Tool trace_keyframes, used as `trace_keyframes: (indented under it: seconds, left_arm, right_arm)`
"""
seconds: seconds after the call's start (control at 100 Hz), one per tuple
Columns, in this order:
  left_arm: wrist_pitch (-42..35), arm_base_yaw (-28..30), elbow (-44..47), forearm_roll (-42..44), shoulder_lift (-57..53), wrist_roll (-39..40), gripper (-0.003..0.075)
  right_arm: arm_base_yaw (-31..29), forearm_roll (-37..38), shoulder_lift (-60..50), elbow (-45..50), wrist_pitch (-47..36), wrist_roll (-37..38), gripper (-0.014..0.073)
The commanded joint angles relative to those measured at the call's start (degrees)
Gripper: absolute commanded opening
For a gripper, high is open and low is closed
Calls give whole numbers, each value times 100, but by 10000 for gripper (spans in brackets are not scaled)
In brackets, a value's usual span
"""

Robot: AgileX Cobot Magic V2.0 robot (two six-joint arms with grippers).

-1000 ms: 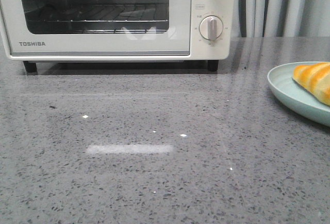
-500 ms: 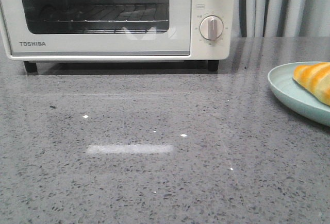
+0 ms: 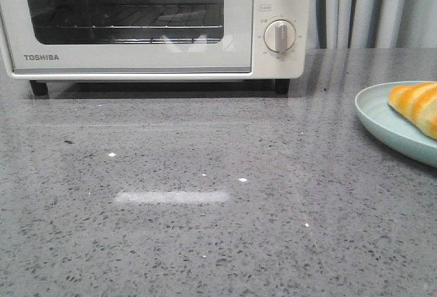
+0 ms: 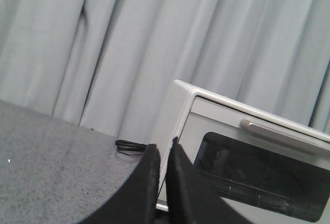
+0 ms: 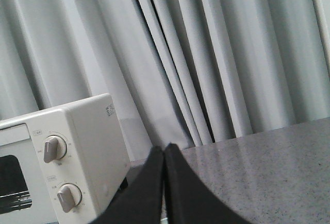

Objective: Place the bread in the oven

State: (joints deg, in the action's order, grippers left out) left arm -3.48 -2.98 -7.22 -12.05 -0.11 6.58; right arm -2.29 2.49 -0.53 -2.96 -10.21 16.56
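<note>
Looking forward over the grey speckled counter [image 3: 205, 208], I take the oven [image 3: 136, 24] as my landmark. It stands at the far edge of the counter, door shut, with the wire rack [image 3: 130, 27] visible through the glass window and the TOSHIBA lettering on the lower front frame. Two round knobs [image 3: 278, 36] sit on the panel right of the window; the upper one is cut off by the frame edge. The door handle [image 4: 281, 135] shows as a pale bar above the window in the left wrist view.

The bread [image 3: 418, 108] lies well to the right of the oven and nearer to me, on a pale green plate [image 3: 382, 123]. Plate and roll are both partly out of frame. The counter between plate and oven door shows only reflections and small bright specks.

A black cable [image 4: 129, 147] lies on the counter beside the oven's left wall, against the grey curtain [image 5: 206, 54] that hangs behind everything.

Neither arm appears in the front view. Left gripper [image 4: 161, 149]: fingers nearly together, a narrow slit between them, nothing held. Right gripper [image 5: 164, 149]: fingers pressed closed, nothing held. Both point toward the oven and curtain, above the counter.
</note>
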Motion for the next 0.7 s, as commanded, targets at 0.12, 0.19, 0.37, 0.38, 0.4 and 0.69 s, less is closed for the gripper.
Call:
trace_keyframes:
  seconds: [0.12, 0.19, 0.37, 0.38, 0.4, 0.69]
  left_arm:
    - [462, -55, -1312, 933, 645, -55, 0]
    - [675, -55, -1652, 1032, 855, -55, 54]
    - [1231, -55, -2350, 1045, 1367, -55, 281]
    - [1263, -55, -2397, 1045, 1403, -55, 293]
    - [1288, -55, -2465, 1034, 1463, -55, 301]
    - [2038, -55, -3481, 844, 2219, -311, 293]
  right_arm:
    - [-8, 452, 271, -915, 441, 22, -23]
    - [-8, 455, 467, -1156, 465, 22, 55]
    - [-8, 455, 1000, -1896, 636, 22, 273]
    - [-8, 455, 1020, -1926, 637, 22, 273]
    - [-8, 455, 1083, -2013, 680, 22, 272]
    - [16, 465, 1981, -3155, 1193, 10, 264]
